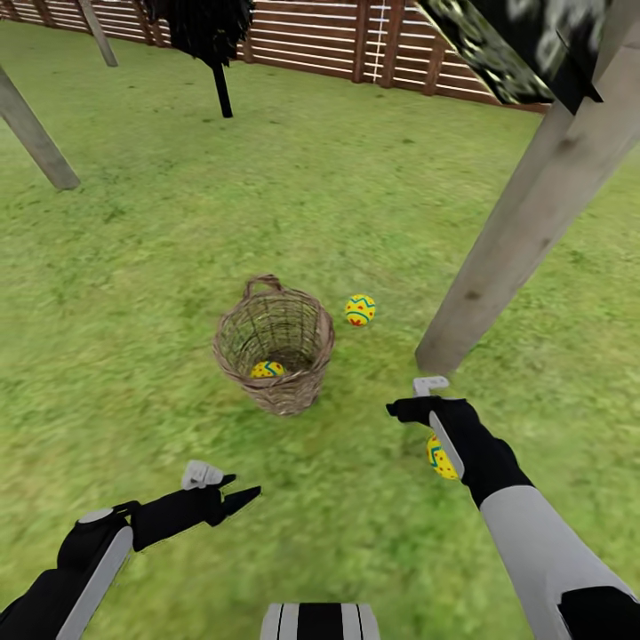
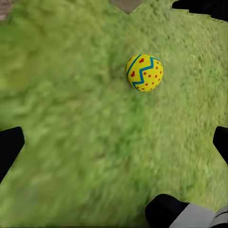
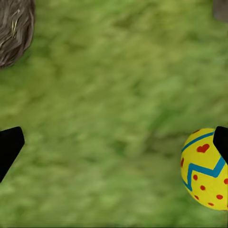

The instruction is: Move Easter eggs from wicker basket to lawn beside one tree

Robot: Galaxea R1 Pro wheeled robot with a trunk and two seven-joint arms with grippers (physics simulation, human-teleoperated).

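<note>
A: Surface, nearest first?
B: The lawn (image 1: 133, 267) is being seen as mottled green grass, flat, running out to the slatted fence (image 1: 311, 36). The left gripper (image 1: 233, 494) is being held low over bare grass, fingers spread apart in the head view; in the left wrist view black tips are being shown at both edges, with a gap between them.
A: Right side?
B: The right gripper (image 1: 425, 400) is being held over grass near the tree trunk (image 1: 516, 231). Its fingers are being shown wide apart in the right wrist view, one tip (image 3: 9, 145) at each edge, nothing clamped. An egg (image 1: 440, 458) is being seen lying on the grass under the right forearm, just beside one tip (image 3: 206, 168).
A: Open room?
B: Clear grass is being recorded between both arms and the wicker basket (image 1: 274, 342), which is standing upright ahead of them.
A: The eggs' look and places?
B: Yellow, blue zigzag, red dots. One (image 1: 267, 369) is being seen inside the basket; another (image 1: 360, 309) is lying on grass between basket and trunk. A second trunk (image 1: 36, 133) is being noted far left.
</note>
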